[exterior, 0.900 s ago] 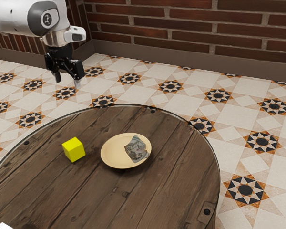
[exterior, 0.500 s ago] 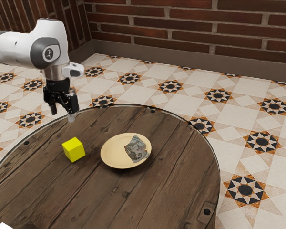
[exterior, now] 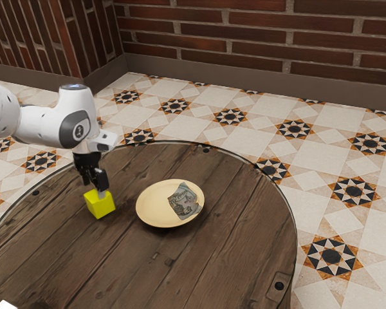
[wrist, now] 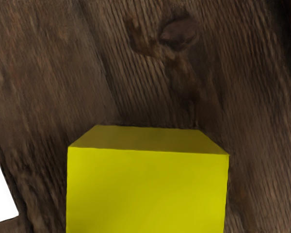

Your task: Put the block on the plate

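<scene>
Low over the table's left part in the exterior view is my gripper (exterior: 94, 189), pointing down with its fingers apart. Directly below and partly behind the fingertips sits the yellow block (exterior: 101, 206), resting on the wood. The wrist view has the block (wrist: 148, 189) large at its lower edge, under the hand. The cream plate (exterior: 152, 209), with a grey patterned picture on it, lies a short way from the block toward the exterior view's right. The far fingertip's exact place beside the block is hard to make out.
The round wooden table (exterior: 225, 257) has a thin raised metal rim along its edge. A white object (exterior: 5, 305) is partly visible at the exterior view's lower left corner; a white shape (wrist: 1, 194) also appears in the wrist view.
My hand has come down from above the table's far edge to the block, with its fingers turned somewhat. The block and the plate have stayed where they were.
</scene>
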Available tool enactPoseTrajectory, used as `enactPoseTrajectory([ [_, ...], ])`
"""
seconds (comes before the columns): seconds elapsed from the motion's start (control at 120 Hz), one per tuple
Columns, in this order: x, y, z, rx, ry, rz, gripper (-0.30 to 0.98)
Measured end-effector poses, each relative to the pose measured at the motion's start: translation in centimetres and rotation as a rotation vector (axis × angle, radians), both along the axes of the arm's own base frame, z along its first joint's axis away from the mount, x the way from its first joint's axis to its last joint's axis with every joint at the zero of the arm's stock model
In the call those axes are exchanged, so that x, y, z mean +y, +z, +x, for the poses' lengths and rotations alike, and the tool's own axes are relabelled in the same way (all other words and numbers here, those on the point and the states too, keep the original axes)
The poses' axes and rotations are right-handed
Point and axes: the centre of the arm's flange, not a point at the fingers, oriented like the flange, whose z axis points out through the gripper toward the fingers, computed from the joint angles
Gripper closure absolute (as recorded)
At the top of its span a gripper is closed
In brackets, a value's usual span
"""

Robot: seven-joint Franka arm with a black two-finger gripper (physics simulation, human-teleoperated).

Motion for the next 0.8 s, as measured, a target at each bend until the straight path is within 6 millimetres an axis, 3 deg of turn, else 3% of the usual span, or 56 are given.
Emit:
enactPoseTrajectory([
  [0.217, 0.0, -3.6, 0.7, -0.047, -0.055, -0.017, 0.0],
  [0.383, 0.0, -5.7, -0.3, -0.059, -0.071, -0.034, 0.01],
  [0.5, 0.2, -5.6, -0.2, -0.082, -0.089, -0.032, 0.24],
  [0.683, -0.1, -4.2, 0.2, -0.112, -0.127, -0.023, 0.28],
  [0.8, -1.2, -1.0, 0.4, -0.139, -0.16, -0.02, 0.3],
])
